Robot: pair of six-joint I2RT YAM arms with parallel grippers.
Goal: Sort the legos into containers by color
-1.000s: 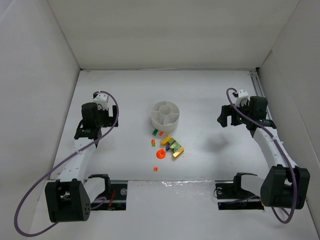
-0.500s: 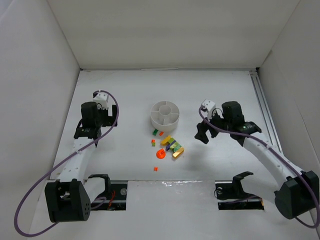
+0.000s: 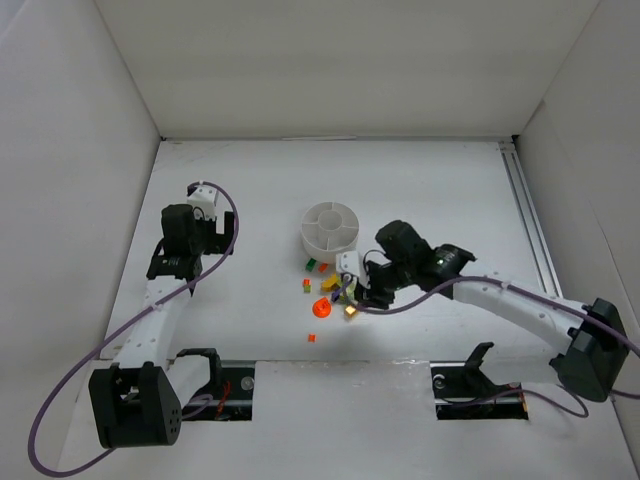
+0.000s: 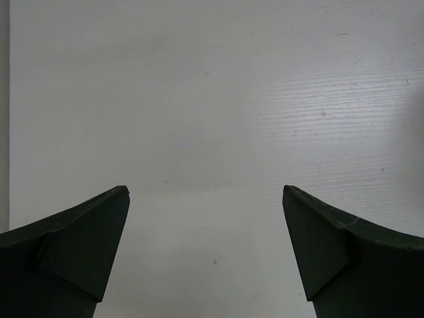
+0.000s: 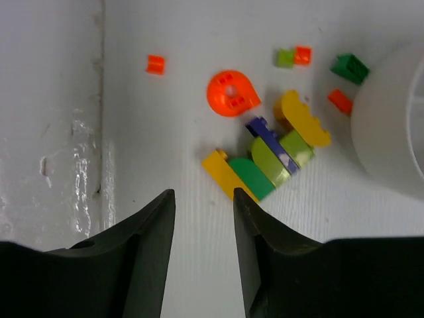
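Observation:
The legos lie just in front of the round white divided dish (image 3: 331, 227) (image 5: 391, 132), whose wedges are the containers. A joined clump (image 3: 338, 287) (image 5: 271, 156) of yellow, green, purple and lime bricks sits in the middle. An orange round piece (image 3: 322, 308) (image 5: 232, 93) lies beside it, with small orange and green bits (image 5: 293, 57) around. My right gripper (image 3: 357, 295) (image 5: 204, 199) hangs well above the clump's near end, jaws narrowly apart over bare table, its right finger next to the yellow brick (image 5: 228, 173). My left gripper (image 3: 178, 268) (image 4: 205, 192) stands wide open over bare table at the left.
A lone small orange bit (image 3: 311, 338) (image 5: 155, 63) lies nearer the front edge. A dark green brick (image 5: 350, 66) and an orange one (image 5: 340, 101) rest against the dish's wall. White walls enclose the table on three sides. The arm mounts (image 3: 470, 385) sit at the near edge.
My right arm has swung from the right side of the table to the lego clump, its jaws narrowing. The left arm has not moved.

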